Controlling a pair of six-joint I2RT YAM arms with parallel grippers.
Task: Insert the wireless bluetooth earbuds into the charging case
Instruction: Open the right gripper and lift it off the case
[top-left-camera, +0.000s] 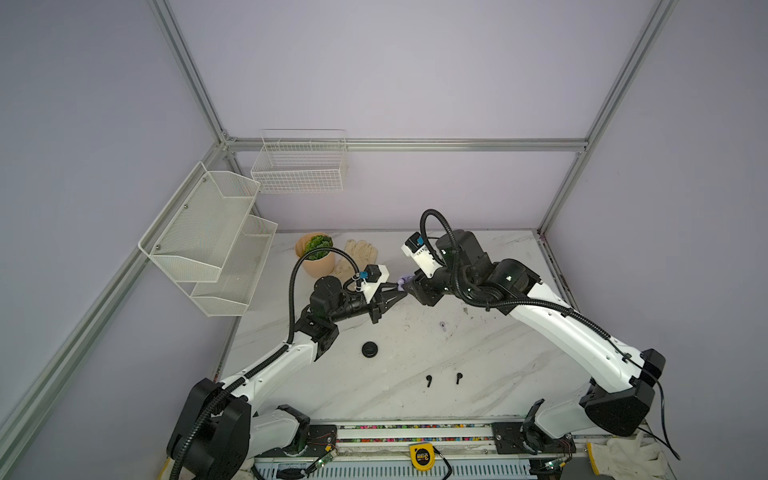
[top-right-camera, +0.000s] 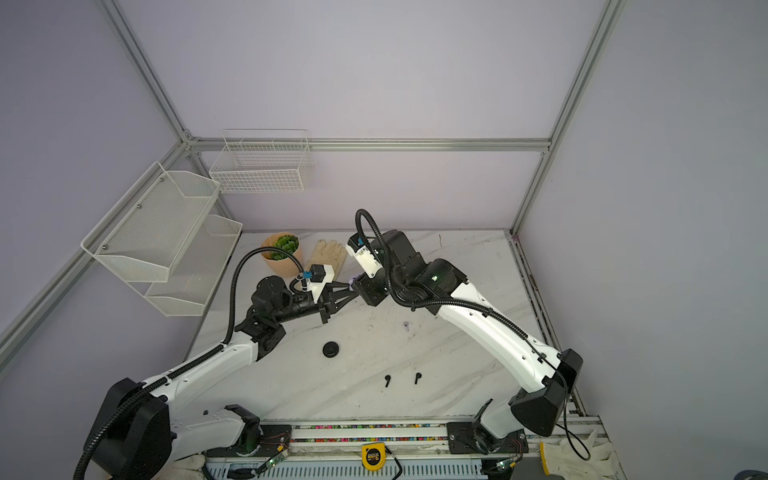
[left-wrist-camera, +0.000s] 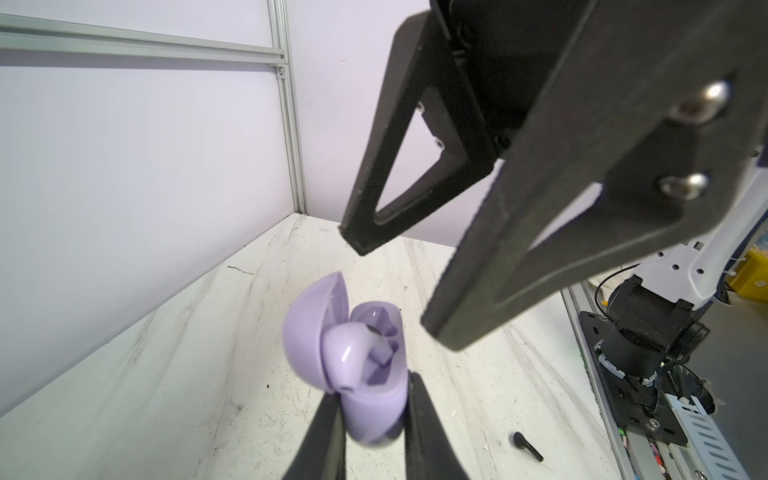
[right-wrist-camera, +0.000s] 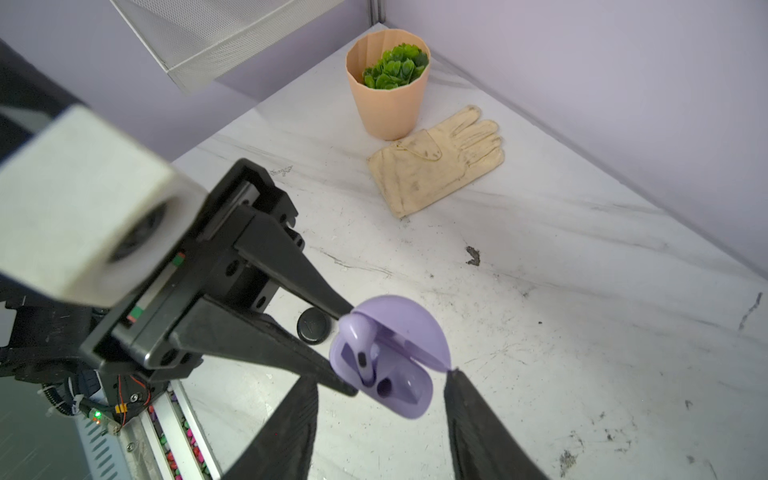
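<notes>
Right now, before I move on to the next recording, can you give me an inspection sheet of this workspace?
Surface: white marbled table, scuffed with dark marks.
Job's things: open lilac case held in the air, one lilac earbud in it; second lilac earbud, two black earbuds and black round case lie on the table.
Clutter: potted plant, tan glove, tape measure at the front rail.
Grippers: left gripper shut on the lilac case; right gripper open close by, holding nothing.
Cables: black conduit along each arm; nothing seen on the table.
Surroundings: two wire baskets on lilac walls, aluminium frame.
</notes>
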